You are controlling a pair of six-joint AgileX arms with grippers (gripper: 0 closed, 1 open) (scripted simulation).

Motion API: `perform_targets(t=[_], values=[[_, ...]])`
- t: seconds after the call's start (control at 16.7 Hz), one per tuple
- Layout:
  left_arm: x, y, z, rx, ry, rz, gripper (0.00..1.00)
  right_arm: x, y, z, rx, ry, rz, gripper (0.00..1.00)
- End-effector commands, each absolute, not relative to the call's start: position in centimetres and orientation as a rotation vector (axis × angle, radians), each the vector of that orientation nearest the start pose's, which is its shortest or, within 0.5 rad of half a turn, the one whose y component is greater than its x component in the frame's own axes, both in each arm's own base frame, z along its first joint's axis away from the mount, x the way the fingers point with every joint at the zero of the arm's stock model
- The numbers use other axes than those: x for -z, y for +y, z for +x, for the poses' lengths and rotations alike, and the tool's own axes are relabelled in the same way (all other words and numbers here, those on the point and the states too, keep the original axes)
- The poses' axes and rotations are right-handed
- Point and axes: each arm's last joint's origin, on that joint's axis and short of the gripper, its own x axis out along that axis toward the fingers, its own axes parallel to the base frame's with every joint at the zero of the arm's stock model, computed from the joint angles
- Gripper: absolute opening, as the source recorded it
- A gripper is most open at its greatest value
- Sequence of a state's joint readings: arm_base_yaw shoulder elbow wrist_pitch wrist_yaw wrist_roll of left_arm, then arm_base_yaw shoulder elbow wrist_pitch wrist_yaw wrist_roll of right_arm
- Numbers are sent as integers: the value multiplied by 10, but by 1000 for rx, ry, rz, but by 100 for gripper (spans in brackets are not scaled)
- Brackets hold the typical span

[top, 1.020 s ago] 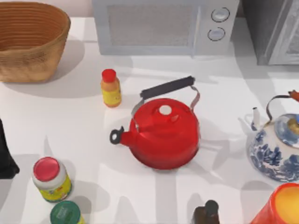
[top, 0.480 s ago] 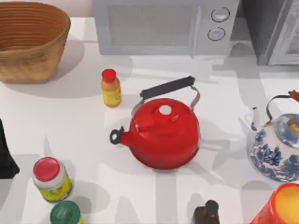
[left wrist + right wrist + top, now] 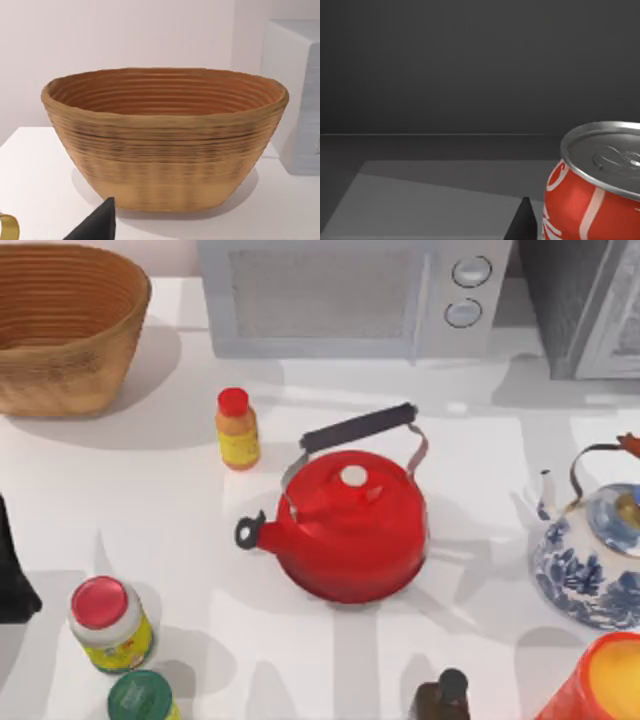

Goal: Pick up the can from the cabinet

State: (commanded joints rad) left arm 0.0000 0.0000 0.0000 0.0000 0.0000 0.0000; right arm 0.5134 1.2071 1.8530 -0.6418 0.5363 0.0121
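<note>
1. Right gripper: a dark fingertip [image 3: 522,222] shows at the bottom edge of the right wrist view, just beside the can [image 3: 592,192]; can't tell if the fingers are apart, together or clamped.
2. Can stands upright at that view's lower right, silvery top, red body w/ white markings, on the dark grey floor inside the cabinet [image 3: 470,65], back wall behind it.
3. Top view: cabinet [image 3: 585,305] sits at upper right, next to the microwave [image 3: 350,295].
4. Left arm parked at the top view's left edge; a dark finger tip [image 3: 95,225] pokes in at the bottom of the left wrist view, fingers' spacing can't tell.
5. Ahead of it: wicker basket [image 3: 165,140] on the white table [image 3: 150,490], pale wall behind.
6. Mid-table: red kettle [image 3: 350,525], upright.
</note>
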Motion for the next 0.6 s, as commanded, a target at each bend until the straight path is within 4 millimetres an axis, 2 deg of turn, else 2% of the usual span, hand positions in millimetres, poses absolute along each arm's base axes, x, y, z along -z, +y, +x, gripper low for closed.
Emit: perform_targets(t=[0.18,0.3,0.6], values=[[-160,-1,106,0,0,0,100,-534,79,166,9,2,-7,0],[-160,-1,106,0,0,0,100,-520,74,164,7,17,-16,0],[-160,-1,106,0,0,0,100,-460,50,148,5,43,-24,0]])
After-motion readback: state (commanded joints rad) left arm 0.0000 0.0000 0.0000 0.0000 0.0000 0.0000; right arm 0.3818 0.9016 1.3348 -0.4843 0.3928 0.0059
